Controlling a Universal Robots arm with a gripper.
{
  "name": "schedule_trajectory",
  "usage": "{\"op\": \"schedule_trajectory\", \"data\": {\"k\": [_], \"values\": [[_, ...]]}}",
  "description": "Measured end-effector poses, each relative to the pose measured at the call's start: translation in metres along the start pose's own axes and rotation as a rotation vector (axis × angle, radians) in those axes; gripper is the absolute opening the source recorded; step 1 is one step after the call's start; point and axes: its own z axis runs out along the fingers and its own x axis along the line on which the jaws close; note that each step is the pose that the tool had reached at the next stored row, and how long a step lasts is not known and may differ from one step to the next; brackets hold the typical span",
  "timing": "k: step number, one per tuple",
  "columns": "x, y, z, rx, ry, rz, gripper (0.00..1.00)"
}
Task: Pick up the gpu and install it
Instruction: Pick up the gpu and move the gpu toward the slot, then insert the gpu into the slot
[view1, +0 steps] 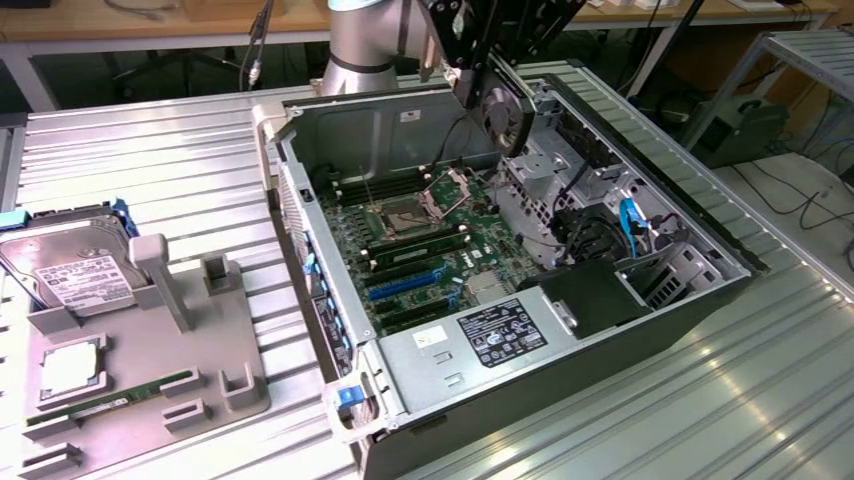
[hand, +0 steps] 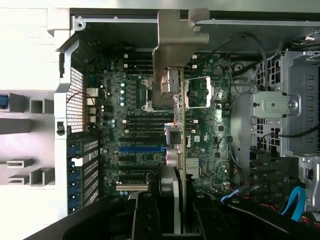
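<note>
Exterior view's left: grey fixture (view1: 147, 330) on ribbed metal worktop (view1: 160, 150), hard drive (view1: 67, 265) and memory stick (view1: 114, 400) seated in it. Centre: open computer case (view1: 334, 130) on its side, motherboard (view1: 427, 250) exposed. Above case's far end: gripper (view1: 470, 68), fingers clamped on gpu (view1: 507, 112), card upright in air. Wrist view: gpu (hand: 182, 140) edge-on between black fingers (hand: 147, 215), silver bracket (hand: 175, 45) at end away from fingers, blue slot (hand: 142, 148) just beside card's edge.

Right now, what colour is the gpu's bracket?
Silver-grey; the bracket on the gpu shows best in the wrist view.
</note>
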Motion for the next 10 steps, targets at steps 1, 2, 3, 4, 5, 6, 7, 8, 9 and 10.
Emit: {"op": "schedule_trajectory", "data": {"k": [1,2,3,4,5,6,7,8,9,10], "values": [[0.0000,0.0000,0.0000,0.0000,0.0000,0.000,0.29],[0.0000,0.0000,0.0000,0.0000,0.0000,0.000,0.29],[0.0000,0.0000,0.0000,0.0000,0.0000,0.000,0.29],[0.0000,0.0000,0.0000,0.0000,0.0000,0.000,0.29],[0.0000,0.0000,0.0000,0.0000,0.0000,0.000,0.29],[0.0000,0.0000,0.0000,0.0000,0.0000,0.000,0.29],[0.0000,0.0000,0.0000,0.0000,0.0000,0.000,0.29],[0.0000,0.0000,0.0000,0.0000,0.0001,-0.003,0.29],[0.0000,0.0000,0.0000,-0.0004,0.0009,-0.014,0.29],[0.0000,0.0001,0.0000,-0.0011,0.0022,-0.037,0.29]]}}
